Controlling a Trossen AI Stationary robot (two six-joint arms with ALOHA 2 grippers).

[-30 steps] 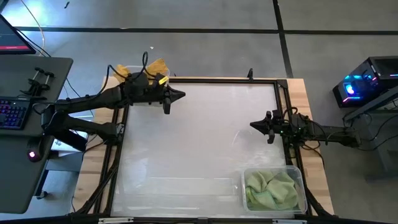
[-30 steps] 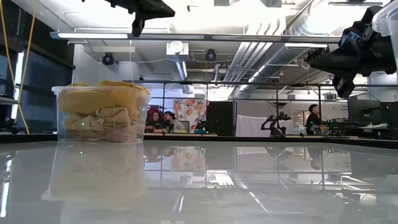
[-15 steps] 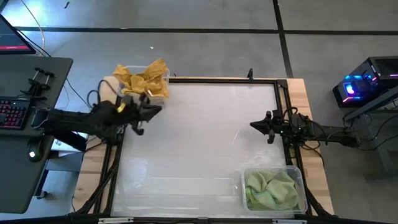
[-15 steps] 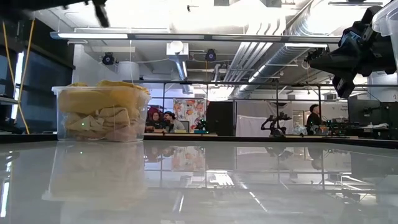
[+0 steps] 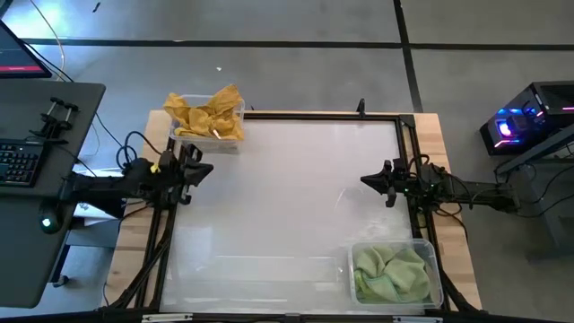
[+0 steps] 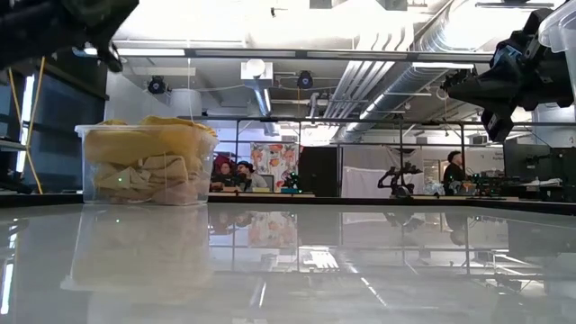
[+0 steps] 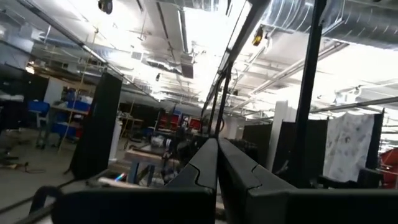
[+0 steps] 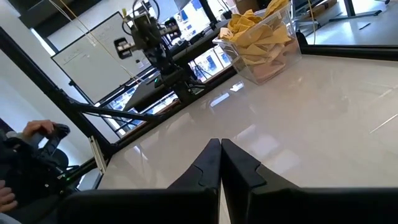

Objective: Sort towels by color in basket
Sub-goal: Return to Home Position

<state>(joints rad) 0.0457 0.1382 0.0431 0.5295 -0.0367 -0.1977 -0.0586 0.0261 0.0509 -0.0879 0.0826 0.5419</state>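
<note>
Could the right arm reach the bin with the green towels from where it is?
Probably yes. The right gripper, shut, hangs above bare table on the same side as the bin of green towels, with nothing between them.

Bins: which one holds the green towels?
The bin in the high view's lower right corner, near the right gripper: light green towels. The other bin, upper left, holds yellow towels.
</note>
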